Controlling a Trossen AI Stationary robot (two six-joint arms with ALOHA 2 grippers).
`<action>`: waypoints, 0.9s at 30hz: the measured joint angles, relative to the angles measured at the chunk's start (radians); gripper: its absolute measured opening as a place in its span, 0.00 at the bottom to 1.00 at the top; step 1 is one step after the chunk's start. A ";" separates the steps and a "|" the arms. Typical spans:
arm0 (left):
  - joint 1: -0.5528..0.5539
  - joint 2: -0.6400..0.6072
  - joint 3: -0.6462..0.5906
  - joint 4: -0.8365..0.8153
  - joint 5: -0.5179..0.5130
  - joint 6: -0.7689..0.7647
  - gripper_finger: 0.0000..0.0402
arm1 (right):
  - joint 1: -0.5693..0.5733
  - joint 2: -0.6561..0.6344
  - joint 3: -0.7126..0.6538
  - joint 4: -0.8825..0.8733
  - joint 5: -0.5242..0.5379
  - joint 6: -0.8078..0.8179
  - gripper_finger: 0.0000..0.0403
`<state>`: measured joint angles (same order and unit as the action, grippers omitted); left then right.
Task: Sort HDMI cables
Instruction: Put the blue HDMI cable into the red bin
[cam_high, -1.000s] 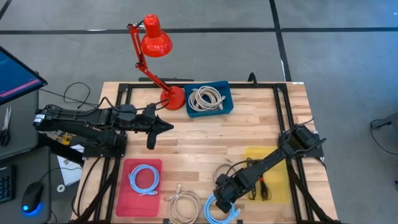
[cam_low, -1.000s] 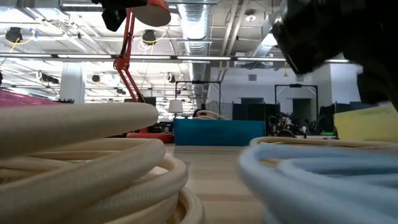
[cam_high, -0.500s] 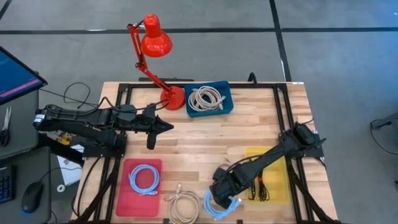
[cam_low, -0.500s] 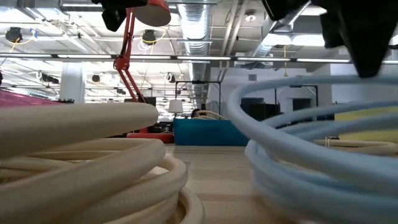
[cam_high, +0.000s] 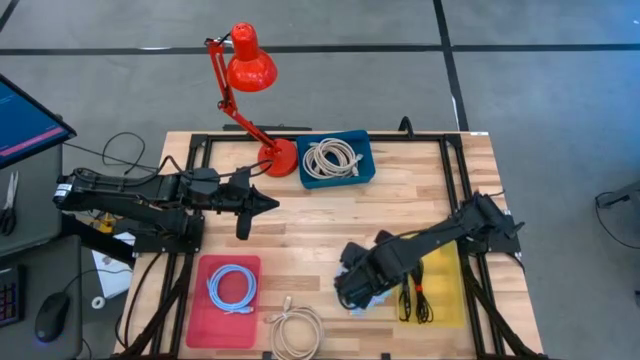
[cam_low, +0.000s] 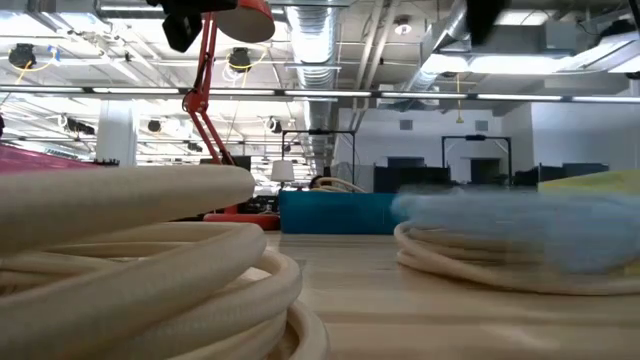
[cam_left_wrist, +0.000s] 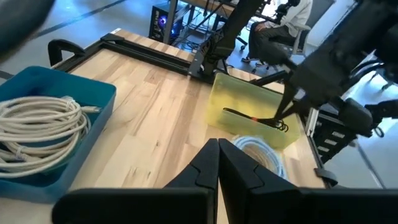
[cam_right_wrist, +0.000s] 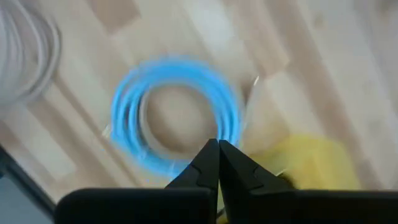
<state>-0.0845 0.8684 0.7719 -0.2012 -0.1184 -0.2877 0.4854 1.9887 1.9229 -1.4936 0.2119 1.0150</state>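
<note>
1. Right gripper (cam_high: 352, 292), just beside the yellow mat (cam_high: 445, 290) toward the red mat, has its fingers (cam_right_wrist: 211, 163) pressed together on nothing, well above a blue coil (cam_right_wrist: 177, 112); the right wrist view shows the coil blurred below the fingertips, over a beige coil.
2. Beige coil (cam_left_wrist: 258, 152) lies on the table (cam_high: 320, 215) under the gripper, touching the yellow mat's edge; the low view shows it flat on the boards with a blue blur above it.
3. Black bundles (cam_high: 418, 300) rest on the yellow mat itself.
4. Second beige coil (cam_high: 295, 330) sits at the table's front edge, between the yellow mat and the red mat (cam_high: 200, 310).
5. Another blue coil (cam_high: 232, 288) lies on the red mat, well apart from the yellow mat.
6. Blue bin (cam_high: 368, 160), at the far edge from the yellow mat, holds a beige coil (cam_high: 330, 158); a red lamp (cam_high: 250, 65) stands just beside it.
7. Left gripper (cam_high: 268, 204) waits with fingers closed and holding nothing, well apart from the yellow mat, above the wood beyond the red mat.
</note>
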 joint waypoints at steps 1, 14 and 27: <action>0.000 0.000 0.000 0.000 0.000 -0.011 0.02 | -0.005 0.000 0.022 -0.012 0.023 -0.005 0.00; 0.000 0.000 0.000 0.000 0.041 -0.091 0.02 | -0.056 -0.002 0.111 -0.016 -0.077 -0.152 0.00; 0.000 0.000 0.000 0.000 0.041 -0.084 0.02 | -0.017 0.011 -0.029 0.096 -0.159 -0.266 0.20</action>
<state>-0.0845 0.8684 0.7719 -0.2012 -0.0772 -0.3717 0.4679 1.9995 1.8942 -1.3971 0.0528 0.7486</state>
